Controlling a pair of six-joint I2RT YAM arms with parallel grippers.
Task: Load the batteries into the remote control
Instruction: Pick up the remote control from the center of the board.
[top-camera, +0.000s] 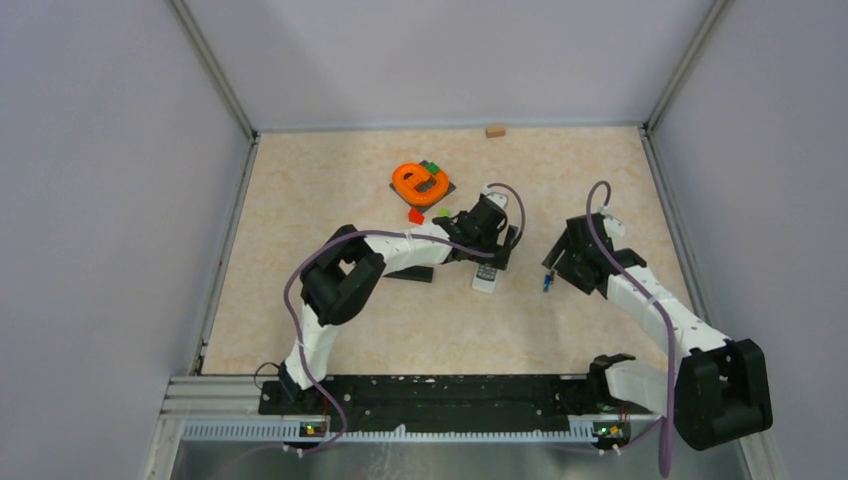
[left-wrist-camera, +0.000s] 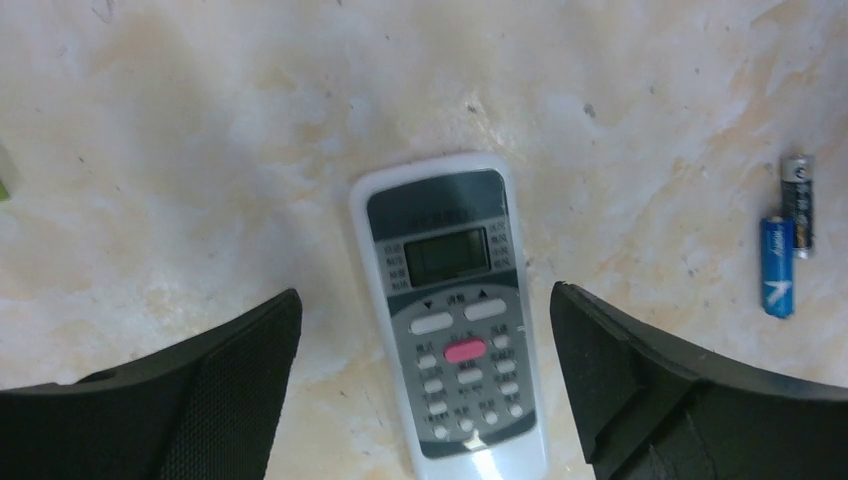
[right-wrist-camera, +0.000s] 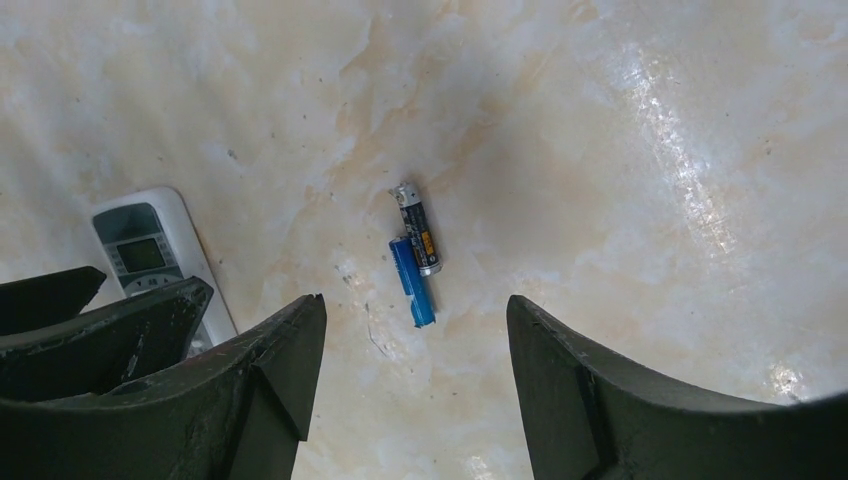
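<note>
Left claw (left-wrist-camera: 424, 298) is spread wide and hovering right over the remote (left-wrist-camera: 450, 310), one finger on each side, not touching it as far as I can see. That remote lies face up on the counter (top-camera: 330, 180), so you get the screen, the grey buttons and one pink button. The back side isn't visible.

Right claw (right-wrist-camera: 415, 300) is only partly open, holding nothing, hanging above the two batteries. The blue battery (right-wrist-camera: 411, 280) and the dark battery (right-wrist-camera: 418, 227) lie side by side on the counter, staggered lengthwise, close enough that they look like they're touching. They sit off to the right of the remote, near it but clearly apart.

Further back from above: an orange ring (top-camera: 418, 180) with a green block (top-camera: 432, 166) by it, a red block (top-camera: 416, 215) just in front, and a small tan block (top-camera: 495, 130) at the far edge.
</note>
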